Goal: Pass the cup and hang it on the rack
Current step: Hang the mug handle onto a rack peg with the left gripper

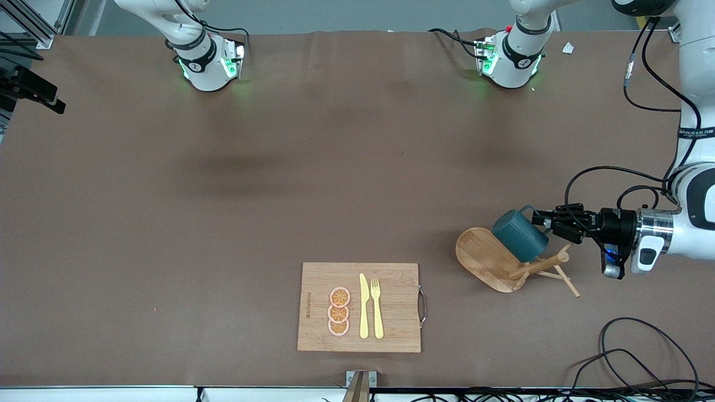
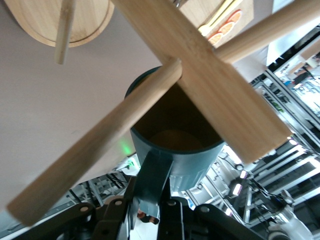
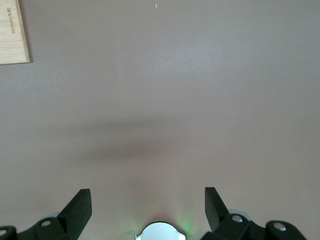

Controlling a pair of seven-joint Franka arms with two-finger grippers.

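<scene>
The cup (image 1: pixel 518 235), a dark teal ribbed mug, hangs on its side over the rack's oval base (image 1: pixel 481 261). My left gripper (image 1: pixel 540 219) is shut on its thin handle (image 2: pixel 154 176), which shows pinched between the black fingers (image 2: pixel 175 217). The cup's brown inside (image 2: pixel 172 127) faces the rack's post (image 2: pixel 200 65), and one peg (image 2: pixel 95 150) crosses its mouth. In the front view the rack's post and pegs (image 1: pixel 544 265) slant toward the left arm's end. My right gripper (image 3: pixel 147 200) is open over bare table, at the left edge of the front view.
A bamboo cutting board (image 1: pixel 360 307) lies near the front camera with orange slices (image 1: pixel 339 311), a yellow knife (image 1: pixel 363 307) and a fork (image 1: pixel 377 308) on it. Its corner (image 3: pixel 12 32) shows in the right wrist view. Loose cables (image 1: pixel 642 357) lie at the left arm's end.
</scene>
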